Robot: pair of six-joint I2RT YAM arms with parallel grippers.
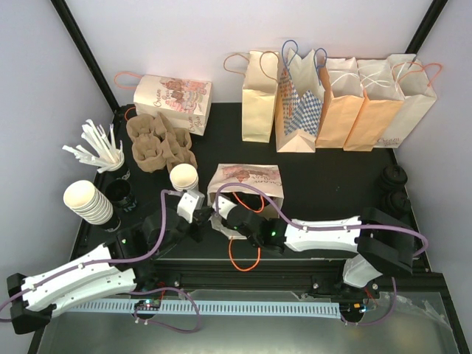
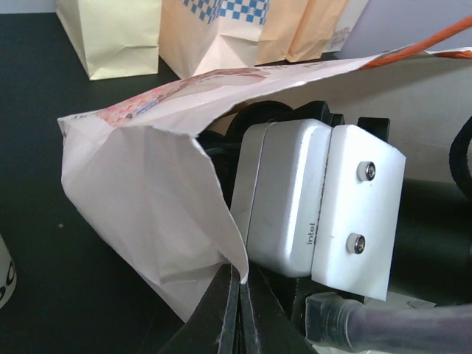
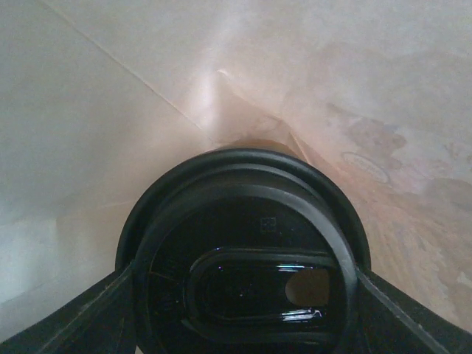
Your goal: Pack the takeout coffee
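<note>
Left arm (image 1: pixel 81 276) reaches 2 o'clock, left gripper (image 2: pixel 237 299) pinched on bag (image 2: pixel 140 199) edge. Right arm (image 1: pixel 324 236) reaches 9 o'clock, right gripper (image 3: pixel 243 295) clamped wide on takeout coffee (image 3: pixel 243 214).

Bright, even overhead light throws soft shadows. Inside the paper bag (image 3: pixel 110 88) the light is warm and dimmer. The black lid (image 3: pixel 243 221) has small glossy glare and a blurred near rim.

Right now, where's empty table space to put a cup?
The bare black stretch between the standing bags and the right arm, left of the black lids. The left side is crowded with cup carriers, straws and stacked cups.
</note>
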